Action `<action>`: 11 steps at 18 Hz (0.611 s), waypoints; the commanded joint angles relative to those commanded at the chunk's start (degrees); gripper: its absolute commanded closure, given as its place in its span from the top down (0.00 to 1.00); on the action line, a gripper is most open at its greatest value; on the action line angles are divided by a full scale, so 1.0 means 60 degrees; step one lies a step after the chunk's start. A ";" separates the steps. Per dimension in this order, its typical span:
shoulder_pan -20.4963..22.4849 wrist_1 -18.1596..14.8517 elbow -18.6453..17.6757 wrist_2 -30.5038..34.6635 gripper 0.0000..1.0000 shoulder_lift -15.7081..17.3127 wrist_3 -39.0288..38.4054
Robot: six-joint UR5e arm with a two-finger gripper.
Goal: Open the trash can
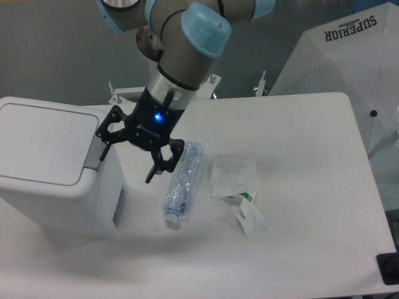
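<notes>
The white trash can point(47, 146) stands at the left of the table with its flat lid shut. Its grey push-button tab point(93, 154) sits on the right edge of the lid. My gripper point(125, 168) hangs just to the right of the can's top right edge, pointing down, with a blue light on its body. Its jaws are open and hold nothing. The left finger point(104, 144) is next to the grey tab; I cannot tell whether it touches it. The right finger point(157, 167) is over the table beside a bottle.
A clear plastic bottle point(181, 184) lies on the table just right of the gripper. A crumpled clear wrapper point(234, 175) and a small white-green carton point(249, 215) lie further right. A white fabric panel point(349, 56) stands at the back right. A black object point(389, 268) is at the table's front right corner.
</notes>
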 joint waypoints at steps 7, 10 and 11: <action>0.0000 0.0000 0.0000 0.0000 1.00 -0.0029 -0.0014; -0.0015 0.0000 0.0000 0.0102 1.00 -0.0029 -0.0014; -0.0015 0.0000 0.0014 0.0103 1.00 -0.0029 -0.0014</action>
